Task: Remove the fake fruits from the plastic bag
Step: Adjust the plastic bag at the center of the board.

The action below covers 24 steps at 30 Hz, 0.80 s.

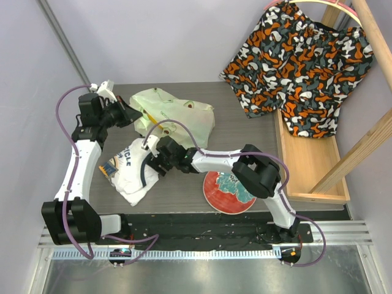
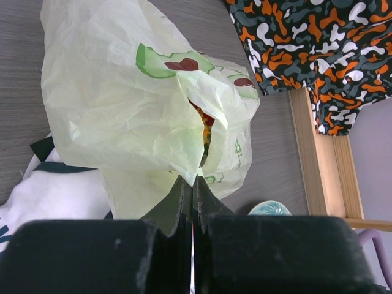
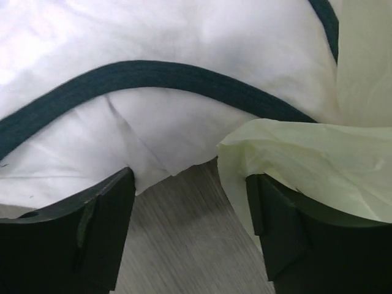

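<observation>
A grey wood-grain table (image 1: pixel 245 131) fills the middle of the room. Pale lavender-grey walls (image 1: pixel 171 37) rise behind it and at both sides, meeting in a corner behind the far edge. A thin grey pole (image 1: pixel 64 40) slants down the left wall toward the table's far left corner. Along the right edge lies a shallow wooden tray (image 1: pixel 309 165), and two light wooden beams (image 1: pixel 361 153) cross above it. A cloth (image 1: pixel 300 61) patterned in orange, black, white and grey hangs from a curved pink and cream bar over the tray's far end. A metal rail (image 1: pixel 202 236) runs along the near edge, with dull sheet metal (image 1: pixel 202 275) below it. The light is soft and even.
</observation>
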Motion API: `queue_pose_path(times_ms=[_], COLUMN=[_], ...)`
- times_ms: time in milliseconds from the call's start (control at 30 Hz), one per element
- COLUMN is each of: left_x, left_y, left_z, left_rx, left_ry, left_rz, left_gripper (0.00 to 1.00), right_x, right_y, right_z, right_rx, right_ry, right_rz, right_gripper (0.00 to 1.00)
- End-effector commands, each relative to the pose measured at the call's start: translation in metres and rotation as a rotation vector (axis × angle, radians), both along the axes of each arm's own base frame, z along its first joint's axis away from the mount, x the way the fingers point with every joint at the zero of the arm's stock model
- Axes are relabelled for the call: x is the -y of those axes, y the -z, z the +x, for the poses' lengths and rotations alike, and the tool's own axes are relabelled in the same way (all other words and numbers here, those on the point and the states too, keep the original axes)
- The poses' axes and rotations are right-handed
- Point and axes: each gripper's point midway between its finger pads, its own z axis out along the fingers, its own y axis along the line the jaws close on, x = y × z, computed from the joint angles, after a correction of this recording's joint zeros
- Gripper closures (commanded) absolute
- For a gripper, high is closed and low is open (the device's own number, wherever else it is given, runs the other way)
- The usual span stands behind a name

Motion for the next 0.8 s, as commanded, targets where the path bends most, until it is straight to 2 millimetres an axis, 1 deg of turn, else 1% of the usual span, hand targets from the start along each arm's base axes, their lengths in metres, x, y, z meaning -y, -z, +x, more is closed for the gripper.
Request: queue_pose_path(times_ms=[0, 33, 67, 100, 133, 167, 200, 233, 267, 300, 333, 367, 400, 433, 467, 533, 567, 600, 633, 700, 733, 767], left_x=[0.000, 0.000, -0.001, -0.001, -0.001, -0.001, -0.001, -0.001, -0.001, -0.001, -0.002, -0.001, -0.002, -0.003, -0.002, -0.002, -0.003, -0.003, -0.004, -0.005, -0.005, -0.007], left_y=[-0.013, -0.013, -0.014, -0.014, -0.013, -0.012, -0.012, -0.012, -0.012, -0.011, -0.012, -0.011, -0.011, -0.010, -0.009, -0.008, -0.008, -0.007, -0.007, -0.006, -0.006, -0.005], left_z=[-0.004, -0.005, -0.005, -0.005, -0.005, -0.005, -0.004, -0.004, -0.003, -0.002, -0.002, -0.002, -0.002, -0.003, -0.003, -0.005, -0.005, -0.006, -0.006, -0.007, -0.007, -0.006], left_rx=[0.047, 0.047, 0.050, 0.051, 0.050, 0.048, 0.048, 0.048, 0.052, 0.051, 0.054, 0.055, 0.056, 0.053, 0.056, 0.055, 0.056, 0.054, 0.057, 0.053, 0.053, 0.053], left_ry=[0.009, 0.011, 0.010, 0.013, 0.013, 0.013, 0.013, 0.016, 0.018, 0.019, 0.020, 0.022, 0.020, 0.019, 0.022, 0.023, 0.023, 0.022, 0.022, 0.018, 0.017, 0.012], left_rz=[-0.008, -0.008, -0.006, -0.004, -0.004, -0.003, -0.002, -0.001, 0.006, 0.007, 0.009, 0.014, 0.013, 0.015, 0.014, 0.011, 0.011, 0.009, 0.012, 0.010, 0.010, 0.011], left_gripper=[1.00, 1.00, 1.00, 1.00, 1.00, 1.00, 1.00, 1.00, 1.00, 1.00, 1.00, 1.00, 1.00, 1.00, 1.00, 1.00, 1.00, 1.00, 1.00, 1.00, 1.00, 1.00], right_x=[-0.006, -0.007, -0.006, -0.004, -0.006, -0.002, 0.004, 0.005, 0.012, 0.019, 0.019, 0.026, 0.028, 0.031, 0.032, 0.029, 0.024, 0.022, 0.015, 0.004, -0.004, -0.010], right_y=[-0.034, -0.037, -0.041, -0.041, -0.044, -0.044, -0.039, -0.045, -0.044, -0.043, -0.051, -0.049, -0.049, -0.056, -0.053, -0.057, -0.062, -0.063, -0.070, -0.063, -0.069, -0.055], right_z=[0.028, 0.027, 0.028, 0.024, 0.018, 0.021, 0.018, 0.014, 0.017, 0.014, 0.008, 0.003, 0.000, 0.000, -0.001, 0.001, 0.002, 0.005, 0.007, 0.013, 0.018, 0.020], right_rx=[0.118, 0.103, 0.086, 0.064, 0.042, 0.032, 0.010, -0.008, -0.023, -0.051, -0.066, -0.098, -0.106, -0.111, -0.119, -0.179, -0.187, -0.198, -0.225, -0.251, -0.255, -0.289], right_ry=[0.028, 0.019, 0.009, -0.009, -0.047, -0.048, -0.053, -0.078, -0.081, -0.089, -0.119, -0.132, -0.144, -0.114, -0.095, -0.042, -0.035, -0.017, 0.009, 0.032, 0.040, 0.068], right_rz=[0.058, 0.073, 0.088, 0.081, 0.091, 0.089, 0.068, 0.080, 0.076, 0.068, 0.089, 0.079, 0.080, 0.098, 0.112, 0.168, 0.203, 0.223, 0.265, 0.300, 0.325, 0.324], right_gripper=[0.28, 0.33, 0.49, 0.58, 0.67, 0.82, 0.87, 0.89, 0.91, 0.92, 0.89, 0.79, 0.65, 0.43, 0.38, 0.30, 0.29, 0.26, 0.22, 0.21, 0.20, 0.20])
